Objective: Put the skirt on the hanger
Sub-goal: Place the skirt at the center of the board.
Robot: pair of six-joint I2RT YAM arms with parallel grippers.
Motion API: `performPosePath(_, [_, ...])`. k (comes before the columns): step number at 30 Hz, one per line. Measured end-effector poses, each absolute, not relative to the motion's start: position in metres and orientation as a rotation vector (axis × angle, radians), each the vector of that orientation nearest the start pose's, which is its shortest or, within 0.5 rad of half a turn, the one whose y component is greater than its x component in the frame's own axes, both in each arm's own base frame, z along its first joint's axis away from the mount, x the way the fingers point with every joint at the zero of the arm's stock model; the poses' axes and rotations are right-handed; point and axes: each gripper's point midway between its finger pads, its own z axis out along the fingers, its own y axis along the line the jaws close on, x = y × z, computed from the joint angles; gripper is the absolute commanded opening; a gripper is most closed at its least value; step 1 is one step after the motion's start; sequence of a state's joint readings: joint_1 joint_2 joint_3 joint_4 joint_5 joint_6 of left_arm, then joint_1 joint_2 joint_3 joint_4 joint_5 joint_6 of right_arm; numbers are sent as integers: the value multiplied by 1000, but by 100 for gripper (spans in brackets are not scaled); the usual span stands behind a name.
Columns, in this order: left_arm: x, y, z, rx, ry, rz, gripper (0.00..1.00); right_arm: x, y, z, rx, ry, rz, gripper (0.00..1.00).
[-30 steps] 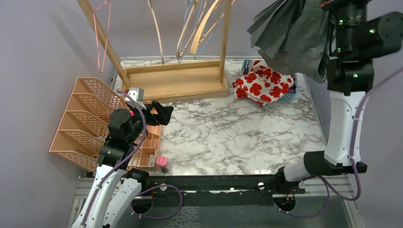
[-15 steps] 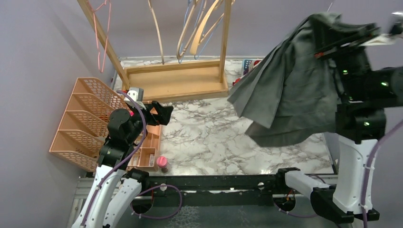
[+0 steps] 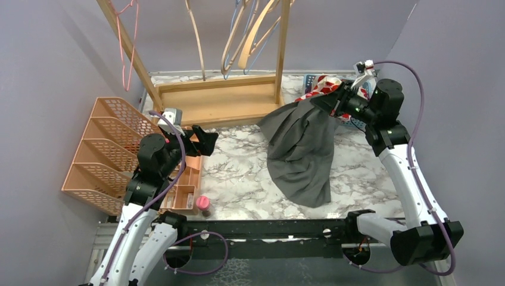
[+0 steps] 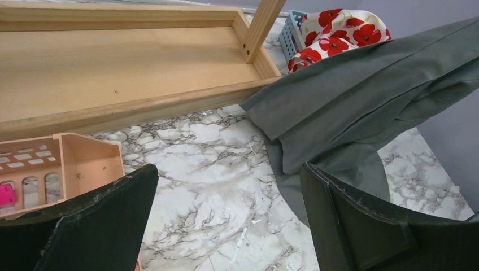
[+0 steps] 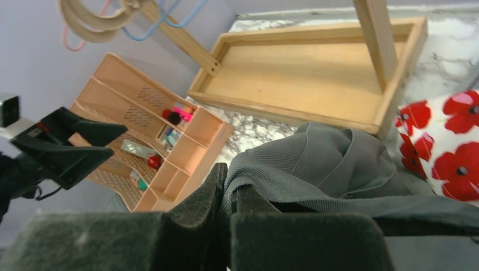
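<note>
The right arm (image 3: 398,156) is reaching in over the far right corner of the bench (image 3: 250,173), and its jaws are biting down tight on a bunched edge of the grey skirt (image 3: 301,149). The wrist view is showing the fabric pinched right between them.

From that grip the skirt is hanging down and spilling across the marble. Its lower end is lying toward the near edge, right of the middle. One corner is stretching left, sitting just beside the near right corner of the wooden rack base (image 3: 220,104); touching or not, I cannot tell.

The hangers (image 3: 250,36), wooden and blue, are dangling from the rack high over the far edge, and a pink hanger (image 3: 128,42) is hanging further left. The skirt is sitting well below all of them, on none.

Behind the right jaws, a red-flowered cloth (image 3: 324,86) is lying over a blue basket (image 4: 291,36) in the far right corner.

Over on the left edge, the left arm (image 3: 158,158) is hovering above the end of the peach organiser (image 3: 101,155). Its jaws are standing wide and facing across the bench toward the skirt, well apart from it. A small pink object (image 3: 203,202) is sitting by the near edge, just beside the organiser.
</note>
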State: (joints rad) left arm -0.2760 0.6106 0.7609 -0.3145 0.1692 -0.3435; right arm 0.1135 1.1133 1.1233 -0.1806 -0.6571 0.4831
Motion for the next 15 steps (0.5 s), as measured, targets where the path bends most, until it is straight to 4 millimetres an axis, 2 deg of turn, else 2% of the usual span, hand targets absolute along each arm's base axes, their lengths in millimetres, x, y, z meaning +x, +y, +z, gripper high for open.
performPosePath(5, [252,-117,280,63,1777,-602,99,311,186,377,-261,1707,1071,1])
performPosePath(7, [252,-117,281,60,1775,-604,99,301,206,380,-308,1683,1111,1])
performPosePath(8, [253,-117,281,58,1775,-606,99,293,222,376,-337,1682,1136,1])
performPosePath(11, [254,-118,280,54,1773,-609,99,262,277,339,-442,1755,1207,3])
performPosePath(12, [254,-118,280,54,1775,-609,99,246,301,316,-491,1810,1226,8])
performPosePath(15, [255,-118,279,53,1778,-608,99,214,339,247,-588,1992,1225,37])
